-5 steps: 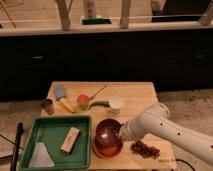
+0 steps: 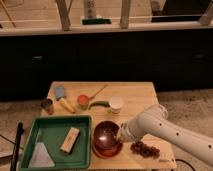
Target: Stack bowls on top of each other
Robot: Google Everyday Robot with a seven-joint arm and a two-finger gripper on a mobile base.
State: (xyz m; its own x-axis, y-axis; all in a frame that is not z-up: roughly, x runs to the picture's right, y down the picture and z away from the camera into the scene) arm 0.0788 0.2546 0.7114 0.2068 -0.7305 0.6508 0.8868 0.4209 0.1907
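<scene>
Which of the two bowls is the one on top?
The dark maroon bowl; the wider orange-red bowl shows only as a rim beneath it. The gripper is at the maroon bowl's right edge.

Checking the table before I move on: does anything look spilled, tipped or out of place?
Only the maroon bowl stands out: it sits tilted in the orange-red bowl, the pincer beside their rim; nothing looks spilled.

Gripper (image 2: 120, 133) partly obsc. at maroon bowl (image 2: 104, 135) rim
</scene>
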